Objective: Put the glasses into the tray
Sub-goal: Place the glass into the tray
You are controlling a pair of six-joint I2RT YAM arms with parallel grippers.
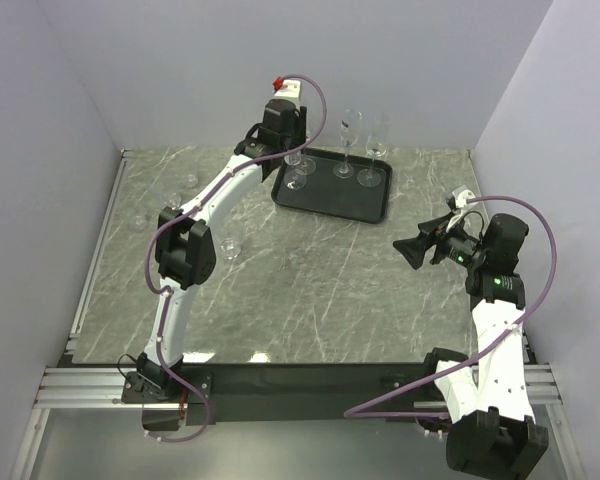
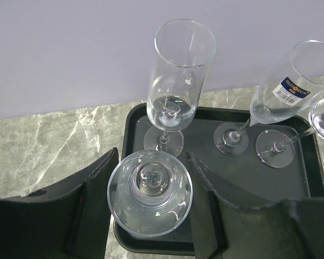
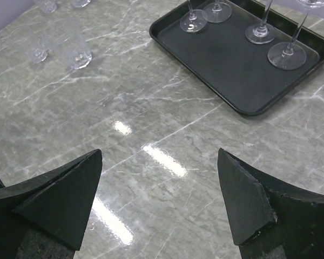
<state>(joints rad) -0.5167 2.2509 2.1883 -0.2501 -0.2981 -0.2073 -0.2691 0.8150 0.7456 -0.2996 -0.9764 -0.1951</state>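
left gripper [image 2: 152, 156] half-closed, fingers against both sides of a wine glass [image 2: 150, 191] at the black tray's [image 2: 308, 172] near edge, stemmed flutes [image 2: 181, 70] just beyond, right gripper [image 3: 160, 156] wide open, empty, above marble table [image 3: 151, 97], tray ahead-right, tumblers [image 3: 70, 46] ahead-left

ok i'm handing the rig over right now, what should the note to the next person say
Left gripper: jaws shut on a glass at the tray's left end; cannot tell if its foot is down.
Right gripper: jaws open and empty, above the table.
Done: three stemmed glasses stand in the tray.
Left: set this one down, then fetch the loose glasses on the table, at least three.
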